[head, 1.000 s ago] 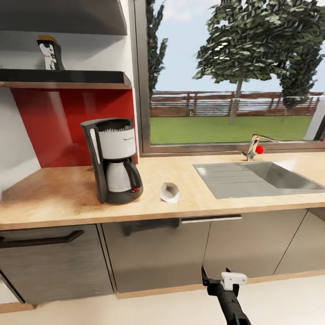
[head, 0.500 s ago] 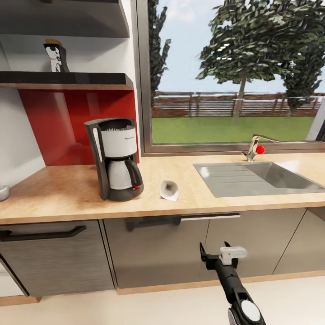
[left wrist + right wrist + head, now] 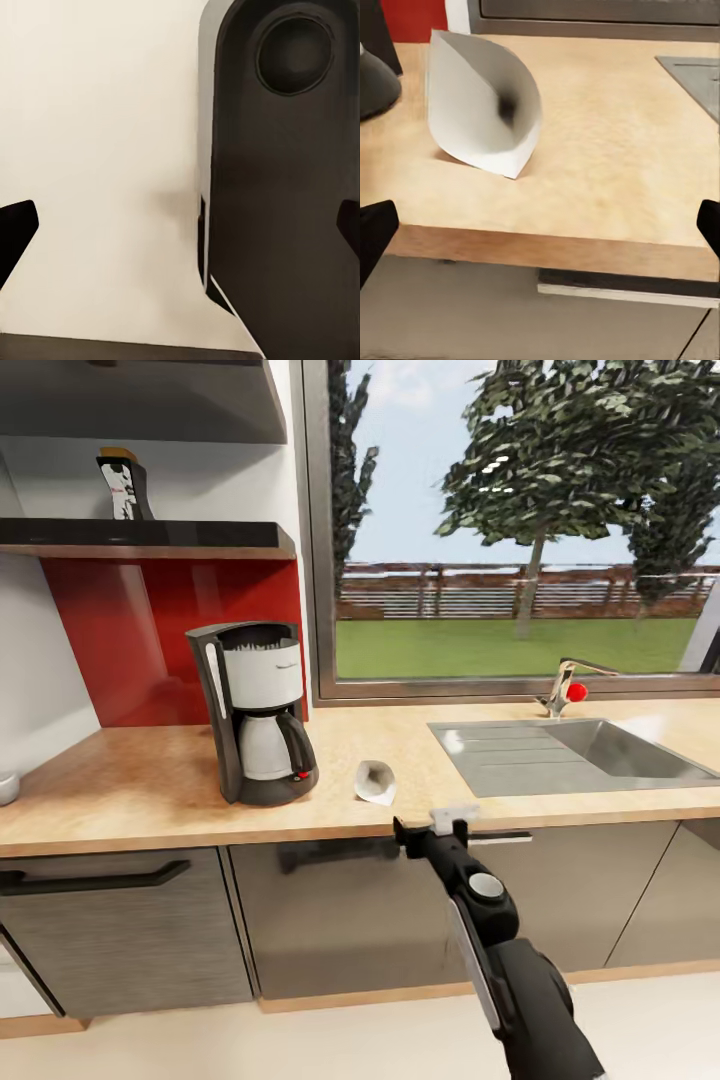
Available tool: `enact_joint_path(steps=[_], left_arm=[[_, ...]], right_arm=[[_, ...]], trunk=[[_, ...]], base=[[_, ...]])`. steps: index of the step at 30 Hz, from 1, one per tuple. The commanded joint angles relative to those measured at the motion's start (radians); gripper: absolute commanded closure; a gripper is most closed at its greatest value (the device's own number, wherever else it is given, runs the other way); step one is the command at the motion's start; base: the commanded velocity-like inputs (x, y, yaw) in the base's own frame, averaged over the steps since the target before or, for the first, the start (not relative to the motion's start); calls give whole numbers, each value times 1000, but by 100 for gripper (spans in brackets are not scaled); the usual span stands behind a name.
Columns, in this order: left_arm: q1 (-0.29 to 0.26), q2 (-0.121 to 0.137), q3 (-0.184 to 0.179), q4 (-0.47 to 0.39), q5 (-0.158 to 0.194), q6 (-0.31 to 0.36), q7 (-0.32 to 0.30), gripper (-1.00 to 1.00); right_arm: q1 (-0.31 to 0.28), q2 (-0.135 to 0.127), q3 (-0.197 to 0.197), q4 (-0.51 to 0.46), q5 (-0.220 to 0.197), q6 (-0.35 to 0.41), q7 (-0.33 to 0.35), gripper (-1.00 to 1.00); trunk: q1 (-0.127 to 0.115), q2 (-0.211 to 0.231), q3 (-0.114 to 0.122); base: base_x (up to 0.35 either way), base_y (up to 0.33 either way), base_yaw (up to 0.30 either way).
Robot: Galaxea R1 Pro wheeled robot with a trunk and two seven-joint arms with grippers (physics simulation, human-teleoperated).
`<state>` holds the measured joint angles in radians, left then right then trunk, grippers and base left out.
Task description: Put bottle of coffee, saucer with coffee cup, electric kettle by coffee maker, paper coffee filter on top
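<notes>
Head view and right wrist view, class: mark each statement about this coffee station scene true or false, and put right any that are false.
1. The paper coffee filter lies on the countertop, apart from the coffee maker. True.
2. The bottle of coffee stands beside the coffee maker. False: it is up on the shelf.
3. The right gripper is shut on the filter. False: it is open at the counter's front edge, short of the filter.
4. The sink is set into the countertop under the window. True.
5. The filter sits on top of the coffee maker. False: it rests on the worktop.
</notes>
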<state>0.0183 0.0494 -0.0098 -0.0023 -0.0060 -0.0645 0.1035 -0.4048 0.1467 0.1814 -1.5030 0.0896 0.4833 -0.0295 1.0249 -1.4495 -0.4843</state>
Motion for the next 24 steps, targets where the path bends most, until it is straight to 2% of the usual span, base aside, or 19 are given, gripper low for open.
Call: enact_joint_path(steps=[1, 9, 14, 24], left_arm=[[0, 6, -1, 0, 0, -3, 3, -100], [1, 18, 6, 0, 4, -5, 8, -100], [2, 18, 6, 1, 4, -3, 6, -100], [3, 18, 7, 2, 4, -3, 6, -100]], right_arm=[[-9, 1, 17, -1, 10, 24, -2, -100], [-23, 2, 42, -3, 11, 51, -3, -100], [-23, 0, 36, -1, 13, 52, -4, -100], [-23, -3, 34, 0, 15, 52, -5, -100]], trunk=[[0, 0, -1], [0, 0, -1], [0, 0, -1], [0, 0, -1]], base=[[108, 0, 0], [222, 0, 0], [43, 0, 0], [148, 0, 0]])
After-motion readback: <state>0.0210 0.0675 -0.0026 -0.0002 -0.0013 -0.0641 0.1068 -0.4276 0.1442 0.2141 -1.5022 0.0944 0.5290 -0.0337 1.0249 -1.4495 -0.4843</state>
